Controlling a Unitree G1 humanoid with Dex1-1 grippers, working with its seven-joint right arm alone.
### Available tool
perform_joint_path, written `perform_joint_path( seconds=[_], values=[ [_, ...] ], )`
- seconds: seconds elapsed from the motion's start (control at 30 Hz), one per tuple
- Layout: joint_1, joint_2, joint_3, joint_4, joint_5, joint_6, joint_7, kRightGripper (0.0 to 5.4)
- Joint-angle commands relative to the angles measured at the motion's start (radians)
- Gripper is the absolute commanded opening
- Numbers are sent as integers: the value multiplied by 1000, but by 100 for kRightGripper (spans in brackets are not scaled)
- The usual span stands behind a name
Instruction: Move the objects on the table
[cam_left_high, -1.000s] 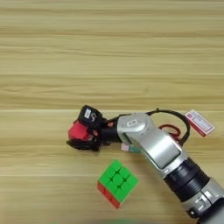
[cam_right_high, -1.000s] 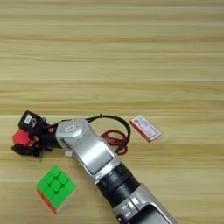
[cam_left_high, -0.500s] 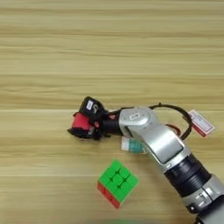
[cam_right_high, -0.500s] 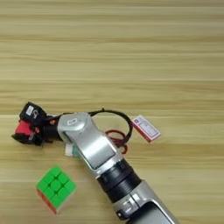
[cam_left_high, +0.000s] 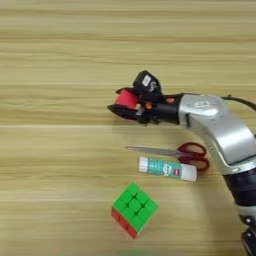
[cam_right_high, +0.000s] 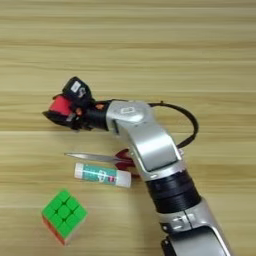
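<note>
The gripper (cam_left_high: 125, 102) is clamped on the red cube (cam_left_high: 126, 98), which sits between its black fingers above the scissors (cam_left_high: 172, 151), with the glue stick (cam_left_high: 167, 168) just below the scissors and the puzzle cube (cam_left_high: 134, 208) lower again. Judging by this, the cube is being carried. The robot would do best to keep the squeeze steady and set the cube down on bare table (cam_left_high: 55, 75), well apart from the scissors, before opening.

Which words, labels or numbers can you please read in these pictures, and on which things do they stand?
None can be read.
White-and-green glue stick: print on its green label, too blurred to read.
Right gripper, holding the small red cube: a white sticker on its black top, too small to read.
Green-topped puzzle cube and red-handled scissors: no text shows.
</note>
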Motion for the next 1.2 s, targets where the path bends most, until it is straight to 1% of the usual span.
perform_joint_path(
  seconds=[0.03,0.1,0.17,0.27,0.33,0.5,0.67,0.9,1.2],
  values=[
    [-10,-80,-77,-49,26,-24,-4,223],
    [23,-127,-120,-26,25,-33,-6,223],
    [46,-160,-151,-3,22,-44,-10,223],
    [78,-197,-187,15,23,-54,-16,223],
    [95,-212,-208,22,25,-59,-20,223],
    [131,-234,-248,31,27,-69,-29,223],
    [150,-246,-281,54,25,-79,-36,223],
    [169,-257,-299,83,23,-92,-45,223],
    [241,-287,-340,89,17,-99,-49,223]
  ],
)
